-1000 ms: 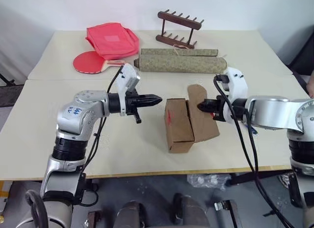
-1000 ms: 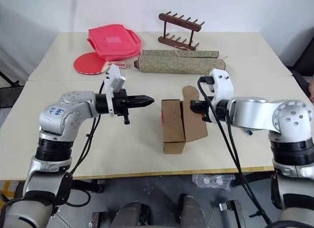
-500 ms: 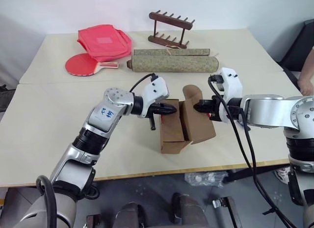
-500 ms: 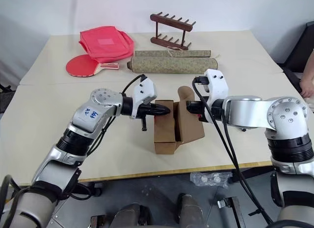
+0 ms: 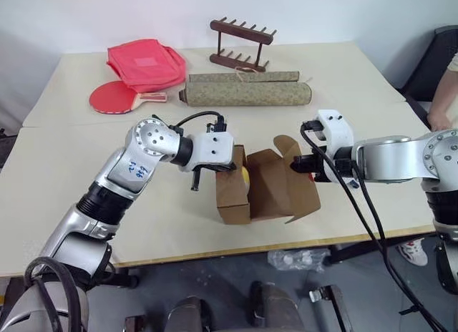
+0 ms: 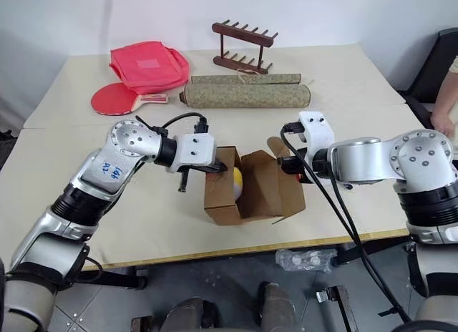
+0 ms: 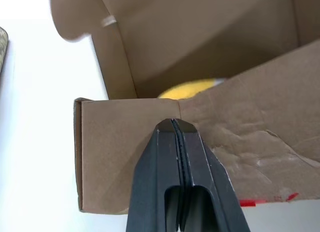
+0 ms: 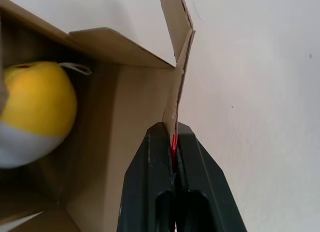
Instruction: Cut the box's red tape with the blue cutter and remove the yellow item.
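Note:
The brown box (image 5: 232, 199) stands open in the middle of the table, its flaps spread. Inside it lies the yellow item (image 5: 245, 176), round, yellow above and whitish below (image 8: 37, 99). My left gripper (image 5: 230, 167) is shut, its tips resting against the box's left flap (image 7: 120, 142). My right gripper (image 5: 295, 162) is shut on the edge of the right flap (image 5: 275, 185), and a sliver of red tape (image 8: 173, 141) shows between its fingers. More red tape (image 7: 265, 201) runs along a flap edge. A thin dark stick (image 5: 195, 179) hangs under the left hand; I cannot tell whether it is the blue cutter.
At the back of the table lie a red pouch (image 5: 143, 60), a red paddle (image 5: 113, 98), a rolled mat (image 5: 247, 94) and a wooden rack (image 5: 242, 42). A person's arm (image 5: 445, 106) shows at the right edge. The table's front edge (image 5: 286, 242) runs close below the box.
The head camera has shifted. My left gripper came in to the box and rolled, ending against the left flap. The box now stands wider open, showing the yellow item. The right gripper kept its hold.

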Controlling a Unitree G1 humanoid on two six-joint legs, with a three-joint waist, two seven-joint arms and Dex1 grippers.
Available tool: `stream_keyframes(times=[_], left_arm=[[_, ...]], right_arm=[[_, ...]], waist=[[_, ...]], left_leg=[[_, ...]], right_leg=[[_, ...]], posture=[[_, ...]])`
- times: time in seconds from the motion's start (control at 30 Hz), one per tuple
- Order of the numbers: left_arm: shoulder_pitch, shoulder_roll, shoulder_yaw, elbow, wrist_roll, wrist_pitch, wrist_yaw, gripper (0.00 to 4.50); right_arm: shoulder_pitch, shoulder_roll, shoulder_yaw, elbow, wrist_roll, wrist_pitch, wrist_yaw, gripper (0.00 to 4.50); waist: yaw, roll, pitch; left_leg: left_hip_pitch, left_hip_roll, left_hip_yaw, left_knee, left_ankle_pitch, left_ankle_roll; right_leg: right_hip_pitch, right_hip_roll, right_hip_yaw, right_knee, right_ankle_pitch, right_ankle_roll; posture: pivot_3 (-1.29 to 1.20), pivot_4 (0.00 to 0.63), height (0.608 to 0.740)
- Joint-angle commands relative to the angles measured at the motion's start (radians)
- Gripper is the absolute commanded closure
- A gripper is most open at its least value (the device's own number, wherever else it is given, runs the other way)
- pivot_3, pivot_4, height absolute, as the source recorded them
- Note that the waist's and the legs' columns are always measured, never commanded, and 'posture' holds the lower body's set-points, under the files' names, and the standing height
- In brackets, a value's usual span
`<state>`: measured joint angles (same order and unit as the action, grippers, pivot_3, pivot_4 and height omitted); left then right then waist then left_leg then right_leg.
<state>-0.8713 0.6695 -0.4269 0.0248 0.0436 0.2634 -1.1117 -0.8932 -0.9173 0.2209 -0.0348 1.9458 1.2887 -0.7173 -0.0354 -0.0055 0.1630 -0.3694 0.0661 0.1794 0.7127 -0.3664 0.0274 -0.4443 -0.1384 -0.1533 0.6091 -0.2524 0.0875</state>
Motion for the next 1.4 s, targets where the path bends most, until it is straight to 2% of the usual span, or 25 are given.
stream_keyframes(times=[0.03, 0.23, 0.3, 0.37, 0.47, 0.73, 0.93, 1.13, 1.23, 1.33, 1.4], left_arm=[[0.097, 0.047, -0.09, 0.023, 0.084, 0.042, -0.061, 4.5], [0.151, 0.037, -0.054, -0.019, 0.078, 0.114, -0.042, 4.5], [0.159, 0.024, -0.052, -0.001, 0.102, 0.096, -0.025, 4.5], [0.157, -0.015, -0.035, 0.027, 0.104, 0.106, 0.002, 4.5], [0.146, -0.062, -0.015, 0.066, 0.104, 0.113, 0.032, 4.5], [0.133, -0.085, 0.011, 0.117, 0.123, 0.103, 0.062, 4.5], [0.091, -0.021, 0.144, 0.129, 0.002, 0.177, -0.014, 4.5], [0.036, 0.059, 0.211, 0.191, -0.057, 0.173, -0.086, 4.5], [-0.002, 0.04, 0.25, 0.203, -0.099, 0.194, -0.082, 4.5], [-0.056, -0.033, 0.344, 0.138, -0.242, 0.324, -0.069, 4.5], [-0.058, -0.078, 0.365, 0.05, -0.317, 0.407, -0.062, 4.5]], right_arm=[[-0.005, -0.02, 0.017, -0.008, 0.026, 0.016, 0.037, 4.48], [0.053, -0.028, 0.023, 0.033, -0.031, 0.016, 0.072, 4.48], [-0.033, -0.045, 0.032, 0.051, 0.005, 0.045, 0.059, 4.48], [-0.086, -0.041, 0.045, 0.065, 0.026, 0.059, 0.05, 4.48], [-0.06, -0.019, 0.068, 0.057, 0.026, 0.046, 0.046, 4.48], [-0.011, 0.0, 0.084, 0.064, 0.026, 0.011, 0.022, 4.48], [-0.033, -0.015, 0.055, 0.076, 0.026, 0.004, 0.014, 4.48], [-0.058, -0.018, 0.051, 0.077, 0.026, 0.006, 0.003, 4.48], [-0.066, -0.015, 0.053, 0.079, 0.026, 0.004, 0.0, 4.48], [-0.069, -0.011, 0.053, 0.082, 0.026, -0.002, -0.005, 4.48], [-0.067, -0.011, 0.054, 0.081, 0.026, -0.002, -0.004, 4.48]], waist=[[0.003, 0.003, -0.002], [0.031, 0.016, -0.008], [0.042, 0.013, -0.003], [0.049, 0.017, -0.002], [0.059, 0.014, -0.003], [0.058, 0.014, -0.003], [0.043, 0.013, -0.001], [0.03, 0.013, 0.0], [0.032, 0.011, 0.001], [0.037, 0.008, 0.003], [0.036, 0.005, 0.005]], left_leg=[[0.0, 0.0, 0.0, 0.0, 0.0, 0.0], [0.0, -0.003, 0.0, 0.001, 0.0, 0.001], [-0.004, -0.003, 0.0, 0.002, 0.0, 0.002], [-0.01, -0.003, -0.002, 0.006, 0.0, 0.002], [-0.011, -0.005, -0.003, 0.005, -0.001, 0.004], [-0.016, -0.008, -0.005, 0.006, -0.001, 0.006], [-0.017, -0.007, -0.005, 0.005, -0.001, 0.007], [-0.025, -0.009, -0.001, 0.004, 0.0, 0.006], [-0.025, -0.012, -0.001, 0.003, 0.0, 0.006], [-0.028, -0.013, -0.002, 0.005, 0.0, 0.006], [-0.031, -0.011, -0.002, 0.008, 0.0, 0.006]], right_leg=[[0.0, 0.0, 0.0, 0.0, 0.0, 0.0], [0.0, -0.002, 0.0, -0.003, 0.0, 0.001], [-0.002, -0.002, 0.0, -0.002, 0.001, 0.002], [-0.005, -0.003, -0.001, 0.0, 0.002, 0.004], [-0.004, -0.005, -0.002, -0.002, 0.003, 0.005], [-0.004, -0.007, -0.006, -0.007, 0.005, 0.009], [-0.005, -0.006, -0.006, -0.006, 0.005, 0.009], [-0.017, -0.006, -0.005, -0.003, 0.005, 0.009], [-0.017, -0.006, -0.005, -0.004, 0.005, 0.009], [-0.017, -0.006, -0.006, -0.004, 0.006, 0.01], [-0.018, -0.006, -0.006, -0.005, 0.007, 0.012]], posture=[[0.0, 0.15, 0.74], [0.0, 0.15, 0.74], [0.0, 0.15, 0.74], [0.0, 0.15, 0.74], [0.0, 0.15, 0.74], [0.0, 0.15, 0.74], [0.0, 0.15, 0.74], [0.0, 0.15, 0.74], [0.0, 0.15, 0.74], [0.0, 0.15, 0.74], [0.0, 0.15, 0.74]])
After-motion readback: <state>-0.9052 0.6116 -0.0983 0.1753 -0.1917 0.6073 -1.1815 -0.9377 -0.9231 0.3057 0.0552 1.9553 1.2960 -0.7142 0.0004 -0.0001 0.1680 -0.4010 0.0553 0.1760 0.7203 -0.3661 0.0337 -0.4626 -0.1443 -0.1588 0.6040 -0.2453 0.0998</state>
